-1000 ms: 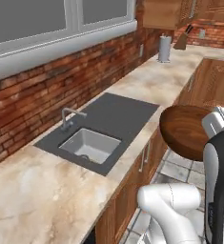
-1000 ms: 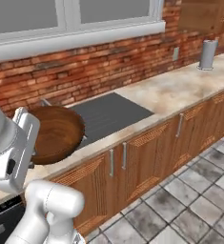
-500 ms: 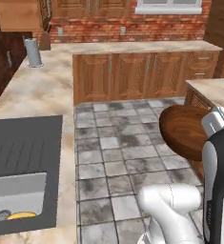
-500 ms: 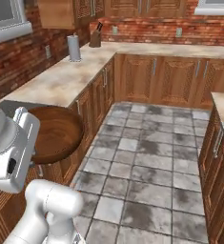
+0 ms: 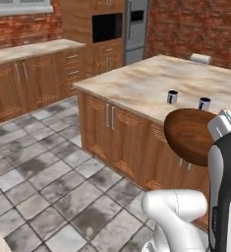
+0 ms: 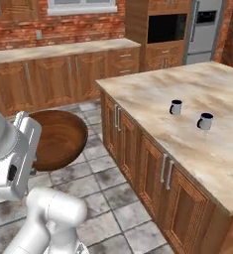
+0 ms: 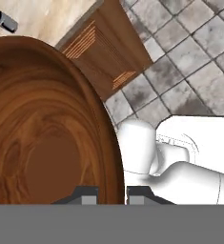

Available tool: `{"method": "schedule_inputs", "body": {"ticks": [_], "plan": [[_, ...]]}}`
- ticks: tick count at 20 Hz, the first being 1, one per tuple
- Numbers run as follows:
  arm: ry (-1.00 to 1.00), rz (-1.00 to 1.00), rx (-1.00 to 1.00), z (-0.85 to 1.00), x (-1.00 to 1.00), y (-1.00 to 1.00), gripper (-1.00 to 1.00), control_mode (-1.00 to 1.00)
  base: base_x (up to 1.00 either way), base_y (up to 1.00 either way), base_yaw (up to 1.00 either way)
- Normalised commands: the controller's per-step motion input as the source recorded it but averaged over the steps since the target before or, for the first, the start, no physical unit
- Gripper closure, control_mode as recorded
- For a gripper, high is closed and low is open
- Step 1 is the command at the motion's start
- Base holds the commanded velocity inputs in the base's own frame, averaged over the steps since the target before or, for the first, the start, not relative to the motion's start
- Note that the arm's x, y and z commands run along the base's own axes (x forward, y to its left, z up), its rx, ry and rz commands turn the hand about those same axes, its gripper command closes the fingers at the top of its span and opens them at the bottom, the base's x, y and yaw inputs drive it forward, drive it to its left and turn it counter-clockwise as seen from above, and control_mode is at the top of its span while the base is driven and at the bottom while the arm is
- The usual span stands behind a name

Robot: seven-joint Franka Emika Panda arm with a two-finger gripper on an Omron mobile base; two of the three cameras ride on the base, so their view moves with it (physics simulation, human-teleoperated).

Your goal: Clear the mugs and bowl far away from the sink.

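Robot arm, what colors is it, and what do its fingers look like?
The arm is glossy white and rounded, like fat tubes, with dark grey at its joints. The hand is a boxy white block. The gripper has two small dark fingers with flat pale grey tips. No cables show, but there is small pale lettering on the arm's dark part.

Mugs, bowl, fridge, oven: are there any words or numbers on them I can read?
No, none. The two mugs, the bowl held in the gripper, the fridge and the oven carry no readable words, numbers or signs.
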Motion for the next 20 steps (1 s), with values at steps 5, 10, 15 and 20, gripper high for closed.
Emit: {"method": "schedule_inputs", "body": {"ticks": [5,10,15,20], "plan": [[0.0,0.0,0.0,0.0,0.0,0.0,1.0,1.0,0.0,0.0,-0.99],[0.0,0.0,0.0,0.0,0.0,0.0,1.0,1.0,0.64,-0.01,-0.65],[0.0,0.0,0.0,0.0,0.0,0.0,1.0,1.0,1.0,-0.01,-0.29],[0.0,0.0,0.0,0.0,0.0,0.0,1.0,1.0,1.0,-0.04,-0.19]]}}
